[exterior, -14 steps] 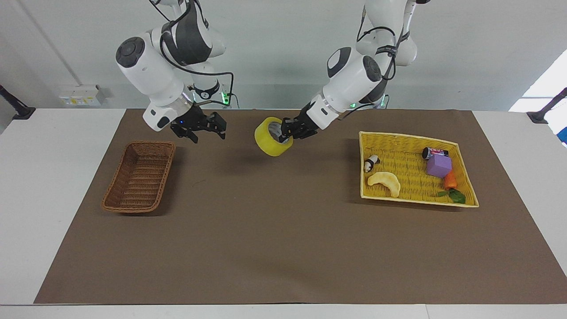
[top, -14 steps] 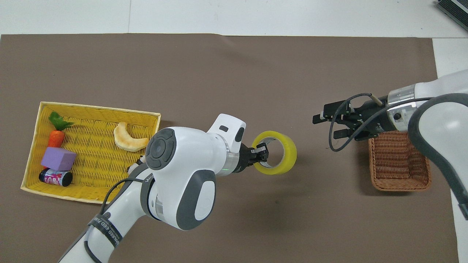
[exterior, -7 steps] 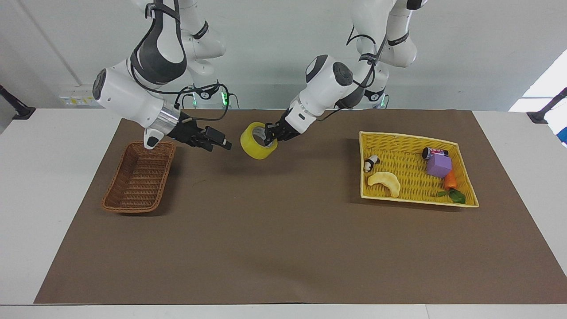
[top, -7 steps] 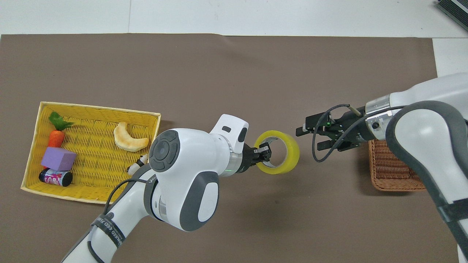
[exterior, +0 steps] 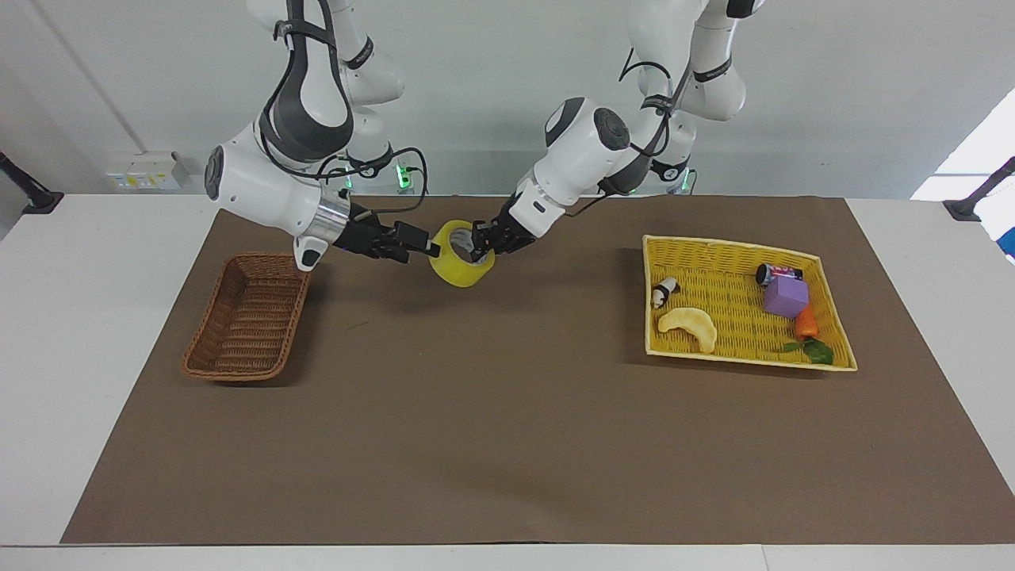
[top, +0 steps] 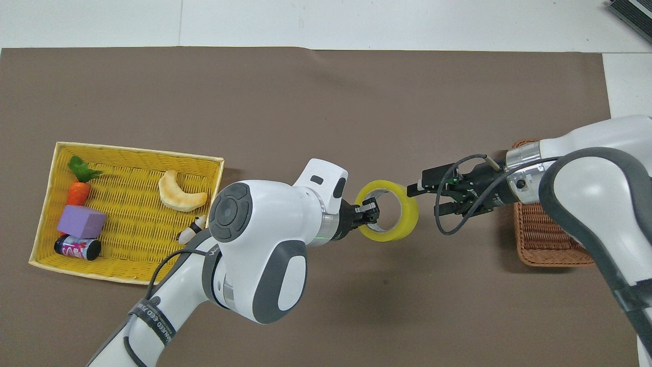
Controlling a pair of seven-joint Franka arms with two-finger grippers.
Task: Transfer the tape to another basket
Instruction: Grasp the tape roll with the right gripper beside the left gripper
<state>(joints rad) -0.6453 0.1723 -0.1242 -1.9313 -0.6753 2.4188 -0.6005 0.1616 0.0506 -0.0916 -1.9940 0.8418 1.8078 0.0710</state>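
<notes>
The tape (exterior: 457,268), a thick yellow roll, hangs in the air over the brown mat between the two baskets; it also shows in the overhead view (top: 410,220). My left gripper (exterior: 479,239) is shut on the roll's wall, one finger inside the core, as the overhead view (top: 372,212) shows. My right gripper (exterior: 426,251) is open at the roll's other edge, and in the overhead view (top: 428,197) its fingers reach toward the roll's rim. I cannot tell whether they touch it. The dark brown wicker basket (exterior: 247,317) stands empty at the right arm's end (top: 551,245).
A shallow yellow tray (exterior: 729,243) at the left arm's end (top: 137,151) holds a pale crescent toy (exterior: 688,327), a purple block (exterior: 785,295), a carrot (exterior: 806,323), a small can (exterior: 773,274) and a small black-and-white figure (exterior: 664,292).
The left gripper carried the tape slightly toward the right arm's end. The right gripper moved from beside the basket to the tape's rim, fingers still open.
</notes>
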